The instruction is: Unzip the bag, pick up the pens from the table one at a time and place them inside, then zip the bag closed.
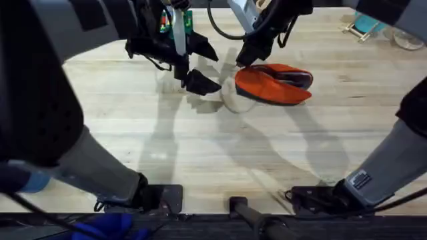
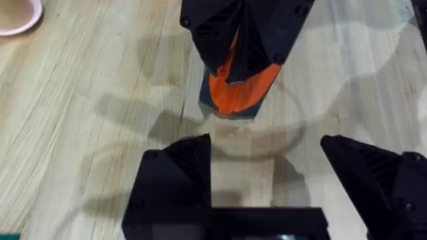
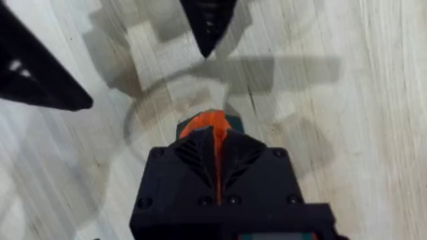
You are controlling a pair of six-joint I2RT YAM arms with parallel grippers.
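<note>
Lying toward the table's far edge, bag end hidden inside clamped right gripper; left gripper wide, empty.

The bag is laid on the table, right of centre. Its left end is held by the right gripper. The left gripper is placed just left of it.

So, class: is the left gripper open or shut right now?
Open. The left gripper has its two black fingers spread wide apart, bare table between them, holding nothing.
</note>
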